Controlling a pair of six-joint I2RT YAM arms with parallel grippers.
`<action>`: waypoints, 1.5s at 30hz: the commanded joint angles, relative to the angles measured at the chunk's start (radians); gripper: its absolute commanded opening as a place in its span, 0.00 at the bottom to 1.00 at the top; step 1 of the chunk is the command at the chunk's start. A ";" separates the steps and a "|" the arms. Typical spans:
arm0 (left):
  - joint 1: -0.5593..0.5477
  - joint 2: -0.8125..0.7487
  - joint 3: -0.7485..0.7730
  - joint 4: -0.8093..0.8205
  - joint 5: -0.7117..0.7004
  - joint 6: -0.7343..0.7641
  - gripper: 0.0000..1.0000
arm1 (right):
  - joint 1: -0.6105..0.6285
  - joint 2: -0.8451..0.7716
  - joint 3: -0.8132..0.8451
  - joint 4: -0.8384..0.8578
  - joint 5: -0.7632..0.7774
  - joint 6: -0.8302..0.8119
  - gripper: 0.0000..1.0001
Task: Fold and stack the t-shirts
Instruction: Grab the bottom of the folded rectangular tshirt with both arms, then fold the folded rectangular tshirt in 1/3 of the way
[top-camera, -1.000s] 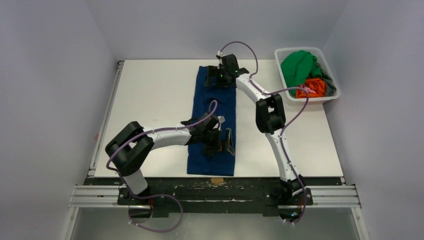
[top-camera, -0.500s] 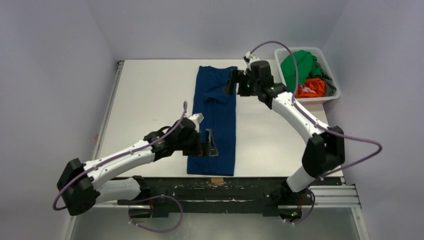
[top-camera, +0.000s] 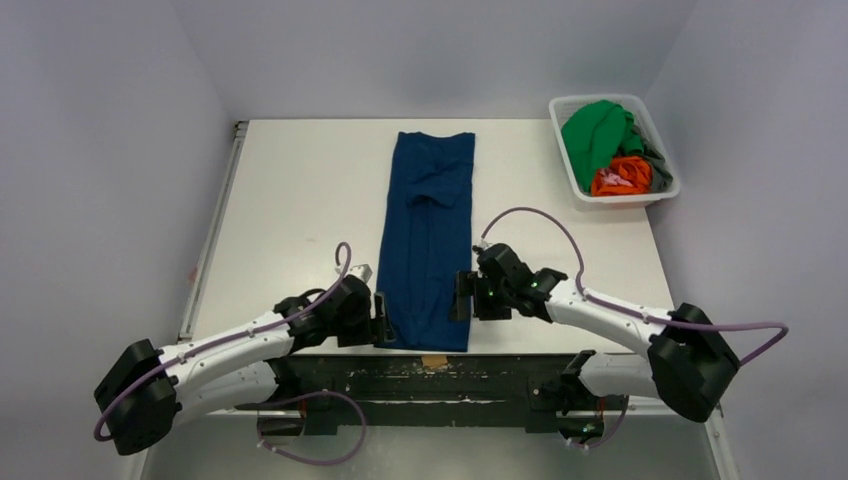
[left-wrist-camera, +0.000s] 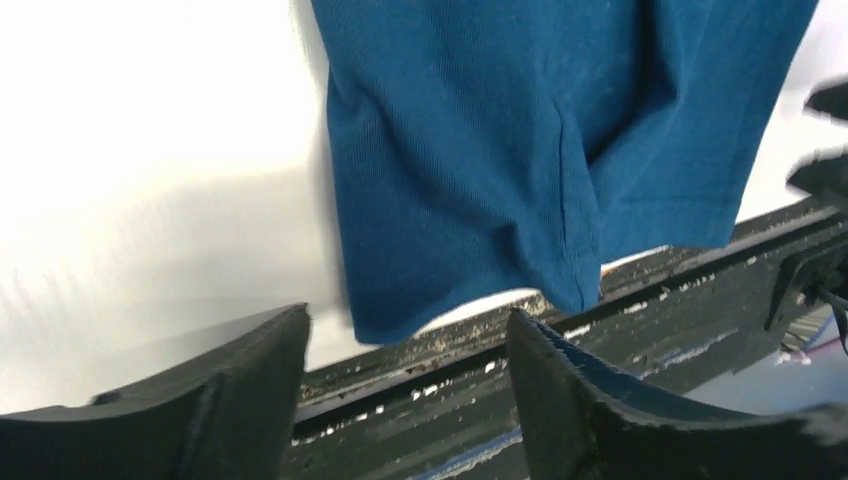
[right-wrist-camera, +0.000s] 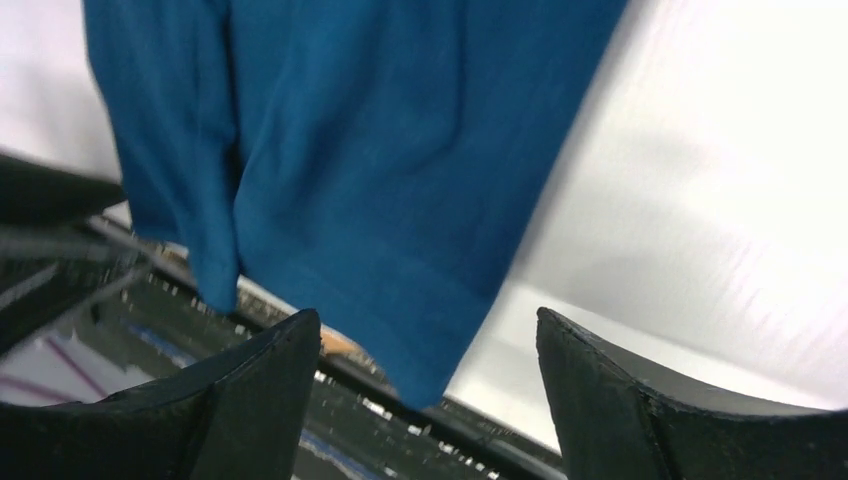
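The navy blue t-shirt (top-camera: 428, 240) lies folded into a long narrow strip down the middle of the table, its hem at the near edge. My left gripper (top-camera: 384, 327) is open and empty beside the strip's near left corner (left-wrist-camera: 400, 320). My right gripper (top-camera: 462, 297) is open and empty beside the near right corner (right-wrist-camera: 430, 370). Neither touches the cloth. The green t-shirt (top-camera: 592, 135), the orange one (top-camera: 620, 177) and a dark grey one (top-camera: 656, 165) lie bunched in the basket.
The white slotted basket (top-camera: 662, 196) stands at the table's far right. The black frame rail (top-camera: 440, 368) runs along the near edge, just under the shirt's hem. Bare white table lies left and right of the strip.
Both arms have swung to the near edge: the right gripper from the shirt's far end, the left from its middle. The shirt lies flat and free of both.
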 joint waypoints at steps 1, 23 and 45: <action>-0.002 0.102 0.000 0.089 -0.027 -0.032 0.63 | 0.085 -0.095 -0.086 0.027 -0.015 0.107 0.76; -0.150 -0.081 -0.045 -0.032 -0.011 -0.139 0.00 | 0.170 -0.308 -0.271 0.096 -0.164 0.178 0.00; 0.091 0.174 0.410 -0.080 -0.126 0.120 0.00 | -0.038 -0.111 0.065 0.131 0.037 0.070 0.00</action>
